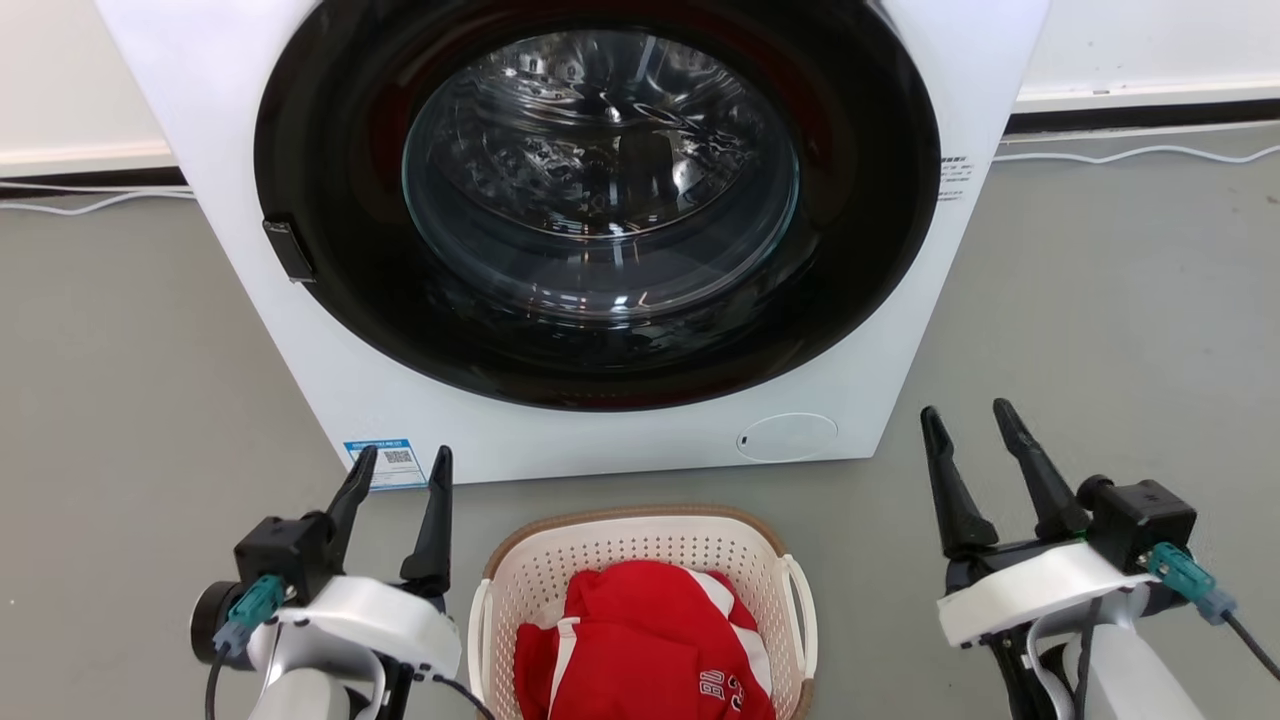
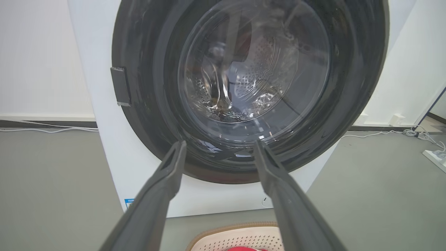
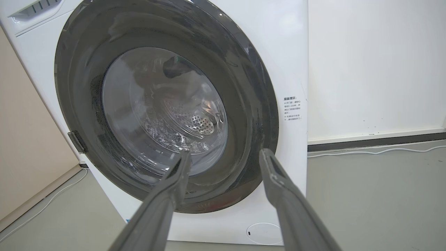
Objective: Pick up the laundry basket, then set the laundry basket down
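Note:
The cream-white laundry basket (image 1: pixel 640 548) with a brown rim and white side handles stands on the grey floor just before the washer, holding a red and white garment (image 1: pixel 640 640). In the left wrist view the laundry basket's rim (image 2: pixel 237 237) peeks in at the bottom edge. My left gripper (image 1: pixel 402 468) hovers open to the basket's left, fingers apart and holding nothing. To the basket's right my right gripper (image 1: pixel 968 420) is open too, well clear of the handle. In the wrist views, the left gripper (image 2: pixel 219 146) and the right gripper (image 3: pixel 226 155) both point at the washer door.
A white front-loading washer (image 1: pixel 600 230) with a closed round dark glass door fills the space right behind the basket. White cables (image 1: pixel 1140 152) run along the wall base on both sides. A power strip (image 2: pixel 435 157) lies on the floor at the right.

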